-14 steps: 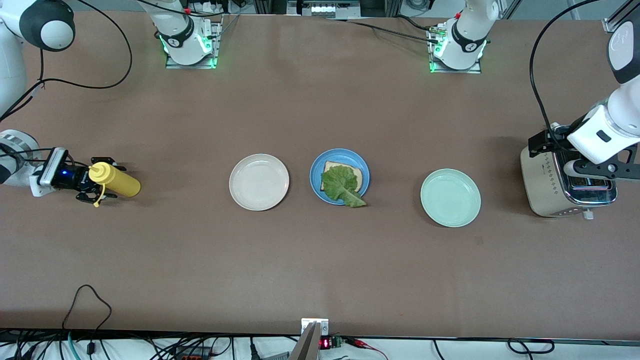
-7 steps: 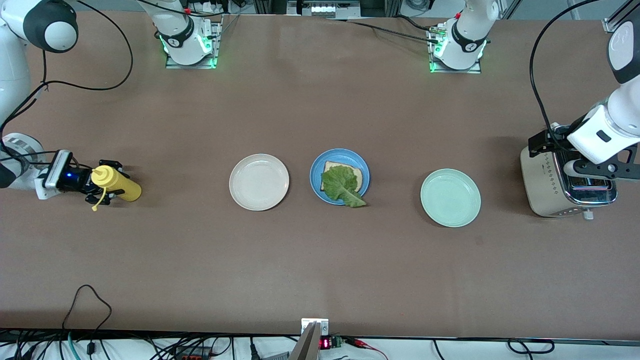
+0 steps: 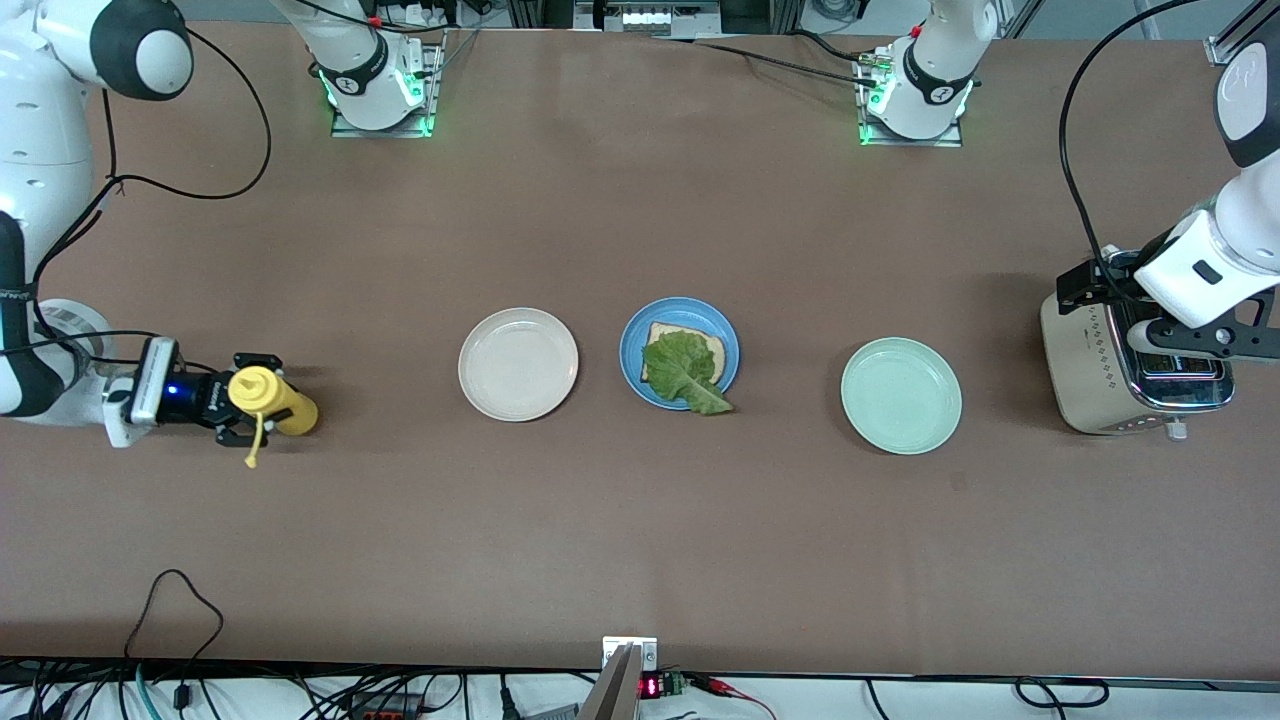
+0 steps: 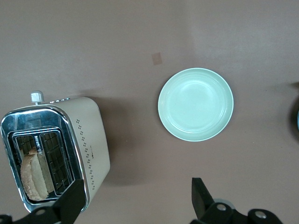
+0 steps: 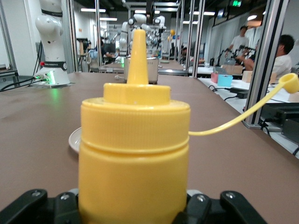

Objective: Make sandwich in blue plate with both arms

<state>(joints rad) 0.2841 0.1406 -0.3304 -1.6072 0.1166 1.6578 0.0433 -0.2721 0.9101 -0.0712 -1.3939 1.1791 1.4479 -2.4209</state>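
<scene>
Jaws of the right gripper (image 3: 243, 412) are closed around a yellow squeeze bottle (image 3: 272, 402), which stands upright at the right arm's end of the counter (image 3: 640, 520); the right wrist view shows the bottle (image 5: 134, 154) filling the frame between the two black fingers, its pointed nozzle up and its tethered cap (image 5: 290, 82) dangling out to one side on a thin strap. Jaws of the left gripper (image 4: 133, 203) stand wide open, with nothing between them, over the toaster (image 3: 1125, 365) at the left arm's end of the counter. In the left wrist view one slice of bread (image 4: 33, 175) sits in a slot of the toaster (image 4: 88, 144). The blue plate (image 3: 632, 345) lies near the middle of the counter and carries a single slice of bread (image 3: 662, 333) with a green lettuce leaf (image 3: 686, 371) laid on top; the tip of the leaf hangs over the plate's rim on the side nearer the front camera. A cream-white plate (image 3: 518, 363) lies just beside the blue one toward the right arm's end, and a pale green plate (image 3: 901, 395) lies near it toward the left arm's end; both are bare. The pale green plate (image 4: 195, 104) also shows in the left wrist view, apart from the toaster.
</scene>
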